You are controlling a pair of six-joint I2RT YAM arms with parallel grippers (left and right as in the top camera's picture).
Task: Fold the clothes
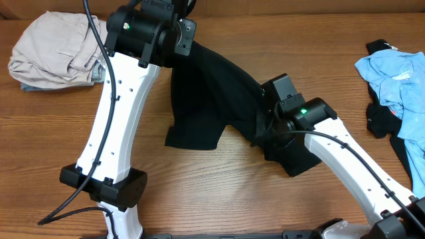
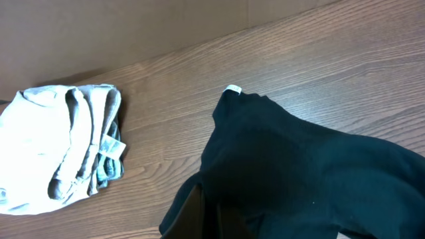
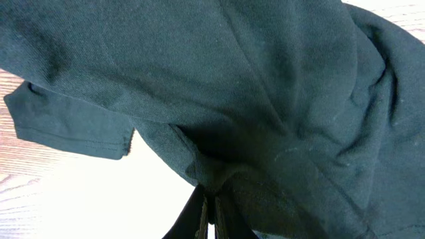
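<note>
The black shirt (image 1: pixel 206 93) is in the middle of the table (image 1: pixel 219 192). It is not flat. Part of it hangs in the air between the two arms, and part of it rests on the wood. One short sleeve sticks out near the front.

The left pincer (image 2: pixel 211 211) is pinched shut on the far edge of the black shirt, close to the little white tag (image 2: pixel 232 89). The right pincer (image 3: pixel 211 211) is pinched shut on a bunch of the same shirt, nearer the right side. Both are holding cloth and lifting it up.

A tan pile of clothes (image 1: pixel 56 46) sits in the far left corner and looks folded. Some blue clothes (image 1: pixel 392 76) lie in a heap at the right edge, well apart from the shirt.

This looks like an early step for the shirt: getting it spread out so it can be folded. Next, the arms likely need to pull it gently apart and lay it down smooth. The loose sleeve could get tucked under, so it needs care.
</note>
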